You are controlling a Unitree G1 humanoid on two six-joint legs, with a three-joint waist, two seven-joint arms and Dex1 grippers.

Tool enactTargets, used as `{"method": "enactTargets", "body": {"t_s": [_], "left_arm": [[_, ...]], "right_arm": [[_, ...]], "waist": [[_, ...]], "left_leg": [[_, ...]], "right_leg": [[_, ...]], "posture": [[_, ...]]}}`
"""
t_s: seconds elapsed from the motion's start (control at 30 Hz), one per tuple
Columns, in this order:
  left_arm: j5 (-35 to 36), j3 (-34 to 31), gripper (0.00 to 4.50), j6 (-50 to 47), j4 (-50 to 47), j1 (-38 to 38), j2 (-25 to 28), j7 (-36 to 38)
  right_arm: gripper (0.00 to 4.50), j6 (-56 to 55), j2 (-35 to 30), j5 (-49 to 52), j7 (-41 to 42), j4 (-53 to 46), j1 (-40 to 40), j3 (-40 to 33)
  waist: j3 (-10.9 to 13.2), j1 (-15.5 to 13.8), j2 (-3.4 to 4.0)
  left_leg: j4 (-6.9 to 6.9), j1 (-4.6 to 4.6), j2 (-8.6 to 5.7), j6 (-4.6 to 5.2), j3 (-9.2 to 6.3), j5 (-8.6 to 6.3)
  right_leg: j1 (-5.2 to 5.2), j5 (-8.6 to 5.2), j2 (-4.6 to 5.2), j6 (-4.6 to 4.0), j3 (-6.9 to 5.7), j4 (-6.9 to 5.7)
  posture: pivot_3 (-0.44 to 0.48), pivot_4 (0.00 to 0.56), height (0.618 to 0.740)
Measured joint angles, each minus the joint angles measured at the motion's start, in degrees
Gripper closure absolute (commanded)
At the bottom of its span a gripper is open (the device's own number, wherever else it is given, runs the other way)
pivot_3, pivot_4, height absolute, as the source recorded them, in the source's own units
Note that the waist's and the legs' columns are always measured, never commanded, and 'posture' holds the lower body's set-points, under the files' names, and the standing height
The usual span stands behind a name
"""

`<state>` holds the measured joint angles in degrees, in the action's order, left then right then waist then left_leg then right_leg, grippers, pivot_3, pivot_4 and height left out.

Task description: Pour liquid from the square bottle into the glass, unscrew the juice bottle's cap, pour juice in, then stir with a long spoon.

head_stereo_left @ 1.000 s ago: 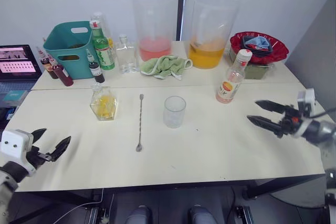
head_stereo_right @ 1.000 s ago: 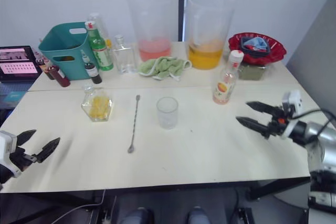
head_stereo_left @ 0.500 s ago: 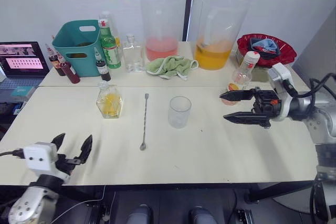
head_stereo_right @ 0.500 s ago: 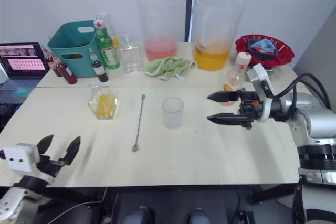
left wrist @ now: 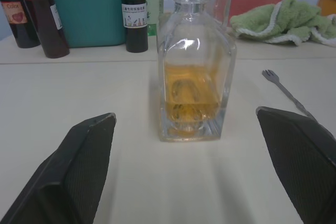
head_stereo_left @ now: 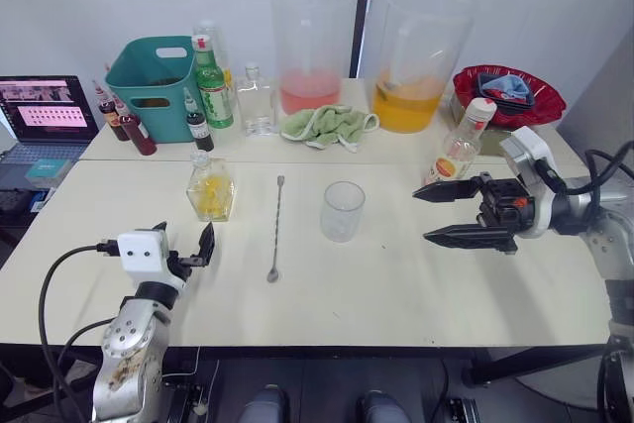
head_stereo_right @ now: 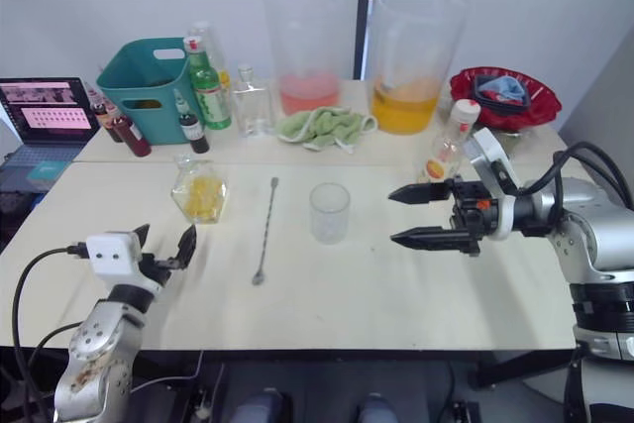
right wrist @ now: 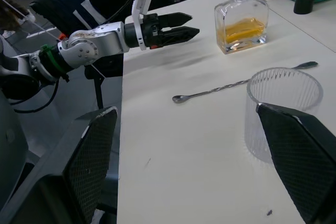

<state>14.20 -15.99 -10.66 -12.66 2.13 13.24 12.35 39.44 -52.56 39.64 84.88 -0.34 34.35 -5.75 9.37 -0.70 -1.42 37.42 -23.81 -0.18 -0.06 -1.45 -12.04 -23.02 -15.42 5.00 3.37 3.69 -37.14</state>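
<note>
On the counter (head_stereo_left: 396,284) the square bottle (head_stereo_left: 210,188) stands at 12 o'clock of the wide, empty left claw (head_stereo_left: 183,255), while the wide right claw (head_stereo_left: 444,213) hovers at 3 o'clock of the glass (head_stereo_left: 342,211)

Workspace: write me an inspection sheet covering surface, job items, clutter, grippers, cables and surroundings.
Surface: cream table, dry, no spills seen.
Job's things: squat faceted glass bottle of yellow liquid, stoppered, upright; clear cylindrical tumbler, empty; long silver bar spoon lying between them; slim plastic juice bottle, white cap on.
Clutter: teal plastic bin, green glass bottle, small dark bottles, flat clear bottle, green cloth, two large beakers, red bowl.
Grippers: left gripper open, facing the squat bottle; right gripper open, beside the tumbler.
Cables: black cables on both arms.
Surroundings: laptop, white wall.
</note>
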Motion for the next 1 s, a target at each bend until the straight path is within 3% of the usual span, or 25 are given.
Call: {"method": "enactTargets", "body": {"t_s": [0.8, 1.0], "left_arm": [[-5.12, 2.40, 0.00, 7.04, 27.78, 23.54, 1.14, -3.00], [-5.77, 2.44, 1.72, 7.58, 30.01, 24.84, 1.62, -4.16]], "right_arm": [[0.03, 1.12, -2.28, 1.77, -2.82, -3.96, -3.80, -2.38], [0.00, 0.97, -2.38, 1.76, -2.98, -3.96, -4.31, -2.45]], "waist": [[0.04, -0.06, -0.08], [0.05, -0.03, -0.08]], "left_leg": [[0.11, -0.07, -0.01, 0.02, -0.04, -0.01], [0.11, -0.09, -0.01, 0.07, -0.06, -0.04]], "right_leg": [[-0.02, 0.02, -0.03, 0.03, -0.01, -0.05], [-0.06, 0.03, -0.02, 0.04, -0.01, -0.07]], "posture": [[0.000, 0.150, 0.740], [0.000, 0.150, 0.740]]}}
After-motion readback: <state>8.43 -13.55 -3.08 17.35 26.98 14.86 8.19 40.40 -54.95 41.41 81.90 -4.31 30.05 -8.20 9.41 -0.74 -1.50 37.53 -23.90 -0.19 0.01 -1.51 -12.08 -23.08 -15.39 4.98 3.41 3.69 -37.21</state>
